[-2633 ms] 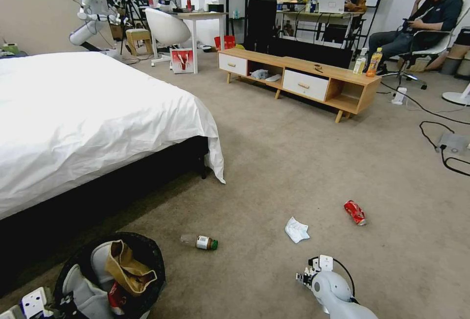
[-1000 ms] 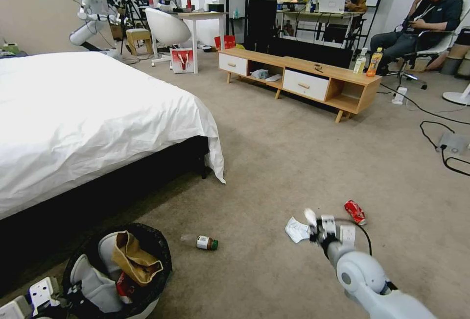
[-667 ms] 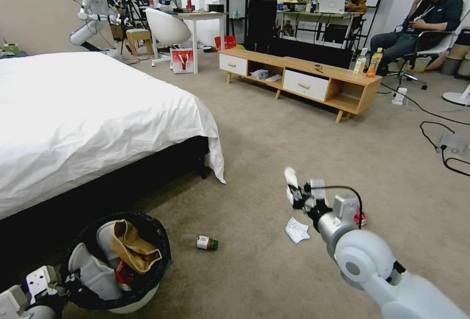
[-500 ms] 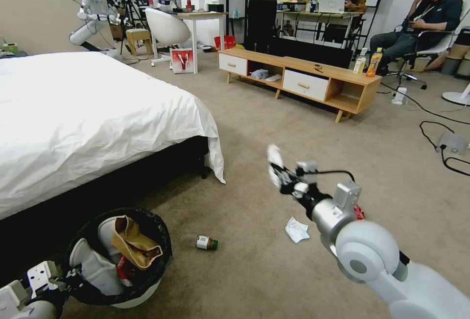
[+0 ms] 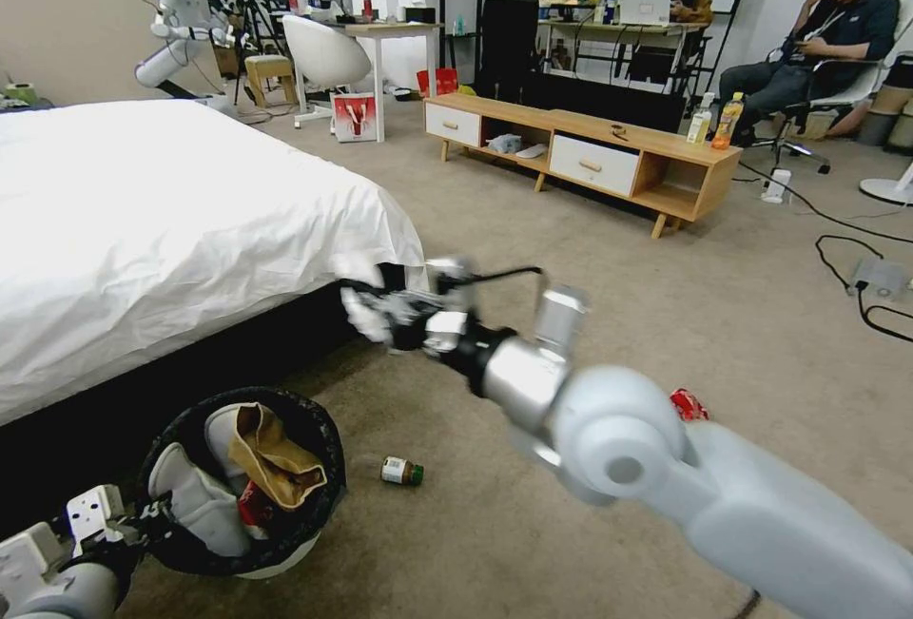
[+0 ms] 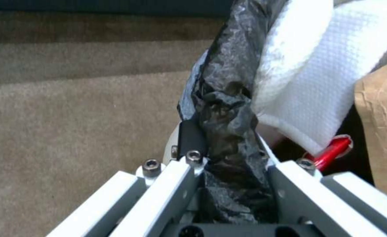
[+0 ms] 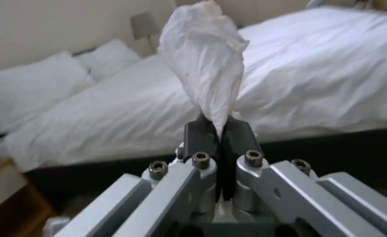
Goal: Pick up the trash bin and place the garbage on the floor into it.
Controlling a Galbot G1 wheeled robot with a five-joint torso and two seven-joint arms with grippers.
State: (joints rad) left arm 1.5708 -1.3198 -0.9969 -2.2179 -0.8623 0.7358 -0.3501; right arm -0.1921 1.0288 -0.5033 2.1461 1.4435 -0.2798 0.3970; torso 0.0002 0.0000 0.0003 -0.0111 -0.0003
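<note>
The trash bin (image 5: pixel 285 557), white with a black bag over its rim, hangs low at the front left. My left gripper (image 5: pixel 143 516) is shut on its rim (image 6: pixel 228 82). Inside lie white tissue (image 6: pixel 316 98), a brown paper bag (image 5: pixel 266 457) and something red (image 6: pixel 331 153). My right gripper (image 5: pixel 376 300) is shut on a crumpled white tissue (image 7: pixel 206 59), held up by the bed corner, beyond and to the right of the bin. A small green-capped bottle (image 5: pixel 401 472) lies on the carpet floor (image 5: pixel 590 258) right of the bin. A crushed red can (image 5: pixel 687 403) peeks out behind my right arm.
The white bed (image 5: pixel 143 220) fills the left side, its dark base right behind the bin. A low wooden cabinet (image 5: pixel 580 158) with two upright drink bottles (image 5: pixel 728 120) stands across the room. Black cables (image 5: pixel 856 286) run over the carpet at the right.
My right arm has risen from the floor with the tissue and swung left towards the bed corner. The bin has come up a little and shifted slightly right in my left gripper.
</note>
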